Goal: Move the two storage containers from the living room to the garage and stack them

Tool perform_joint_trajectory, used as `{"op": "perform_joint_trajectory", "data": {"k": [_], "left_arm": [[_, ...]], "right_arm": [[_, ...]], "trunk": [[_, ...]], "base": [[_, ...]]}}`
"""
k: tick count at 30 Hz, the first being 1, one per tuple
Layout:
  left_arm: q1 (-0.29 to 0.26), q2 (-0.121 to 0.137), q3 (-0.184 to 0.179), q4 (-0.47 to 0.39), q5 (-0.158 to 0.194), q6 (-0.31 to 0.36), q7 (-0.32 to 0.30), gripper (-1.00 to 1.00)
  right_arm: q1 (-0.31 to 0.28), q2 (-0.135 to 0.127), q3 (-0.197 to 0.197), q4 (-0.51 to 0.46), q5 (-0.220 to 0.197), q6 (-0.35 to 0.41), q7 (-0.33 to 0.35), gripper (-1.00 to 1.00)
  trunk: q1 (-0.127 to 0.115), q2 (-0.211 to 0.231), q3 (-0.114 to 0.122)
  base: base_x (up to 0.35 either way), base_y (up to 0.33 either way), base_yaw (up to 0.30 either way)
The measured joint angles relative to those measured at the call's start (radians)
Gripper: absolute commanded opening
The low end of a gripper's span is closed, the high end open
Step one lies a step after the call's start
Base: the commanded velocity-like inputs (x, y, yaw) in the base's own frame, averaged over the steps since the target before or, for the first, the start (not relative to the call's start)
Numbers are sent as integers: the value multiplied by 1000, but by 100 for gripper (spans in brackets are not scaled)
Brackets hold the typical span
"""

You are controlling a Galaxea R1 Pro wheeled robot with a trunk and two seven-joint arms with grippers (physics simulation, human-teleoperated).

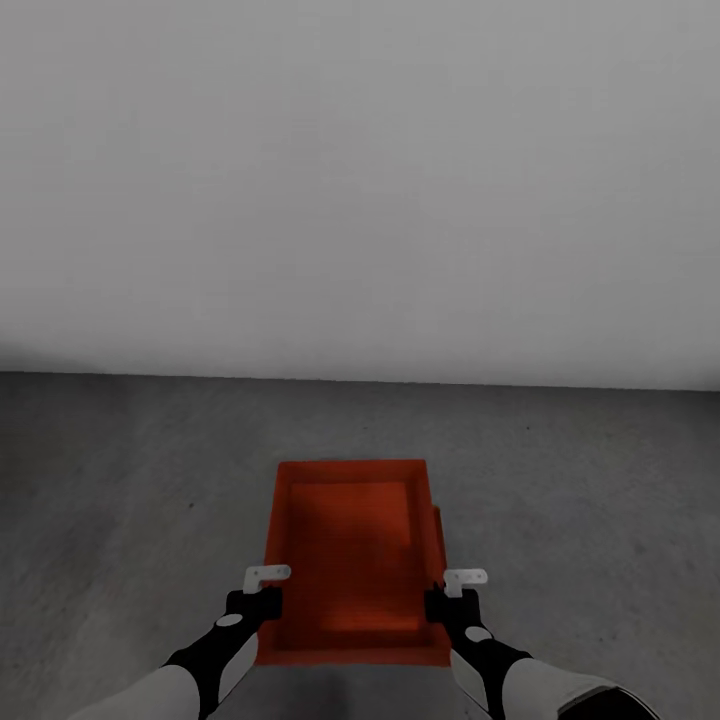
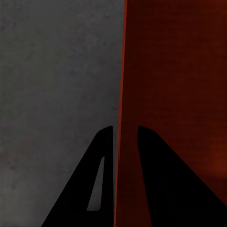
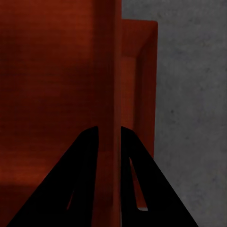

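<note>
Here, in the head view, both arms reach down and forward to a red-orange storage container (image 1: 350,560) held between them. The left pincer (image 1: 262,590) pinches the container's left side wall, and the right pincer (image 1: 452,592) pinches its right side wall, each near the end of the bin closest to the robot. The left wrist view shows that pincer (image 2: 124,142) with one dark finger (image 2: 101,161) outside the wall and the other inside, the thin red wall (image 2: 120,94) running between them. The right wrist view shows the same for the right pincer (image 3: 109,142): one finger (image 3: 82,165) on the inner side, its partner on the outer, pressed against the wall (image 3: 116,71).

Just beyond the outer finger of the right pincer, a second red-orange container (image 3: 142,85) shows its rim and inner corner, lying lower than the held bin; its edge (image 1: 438,540) peeks out at the held bin's right side. Whether the held bin rests on it cannot be told.

Under both lies the dark grey mottled concrete floor (image 1: 130,480), and ahead of the pincers stands a plain white wall (image 1: 360,180).
</note>
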Motion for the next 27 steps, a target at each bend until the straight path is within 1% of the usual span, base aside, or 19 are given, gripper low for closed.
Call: {"op": "perform_joint_trajectory", "data": {"k": [15,21,27], "left_arm": [[0,0,1,0,0,1,0,-100],[0,4,-3,0,2,3,-5,-100],[0,6,-3,0,2,-1,-7,-100]], "right_arm": [[0,0,1,-2,0,3,0,-100],[0,5,12,4,-17,-1,-3,-100],[0,6,18,4,-24,-5,-5,-100]], "trunk": [[0,0,0],[0,0,0],[0,0,0]], "base": [[0,0,0],[0,-2,0],[-42,-148,0]]}}
